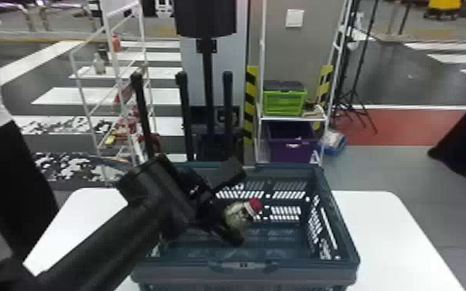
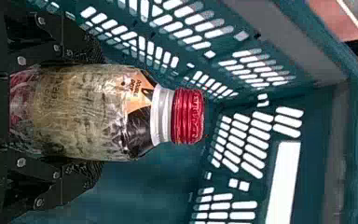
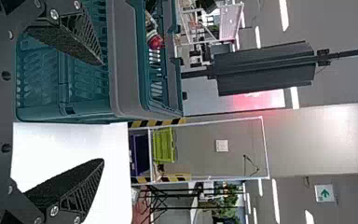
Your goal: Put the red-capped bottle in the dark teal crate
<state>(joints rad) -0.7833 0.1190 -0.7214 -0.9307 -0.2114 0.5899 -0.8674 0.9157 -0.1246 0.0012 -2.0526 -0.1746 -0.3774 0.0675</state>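
Left tool (image 1: pixel 237 205) | holds red-capped bottle (image 2: pixel 88 112) | low inside dark teal crate (image 1: pixel 305 275)

Left pincer (image 1: pixel 239 204) holds bottle (image 1: pixel 235 216) — seemingly inside crate (image 1: pixel 305 275).

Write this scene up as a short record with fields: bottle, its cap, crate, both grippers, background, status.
bottle: held over the crate's floor
cap: red, pointing away from the left gripper
crate: dark teal, slotted walls, on a white table
left gripper: fingers closed on the bottle
right gripper: open, nothing between its fingers
background: green box above purple box
status: bottle not yet released
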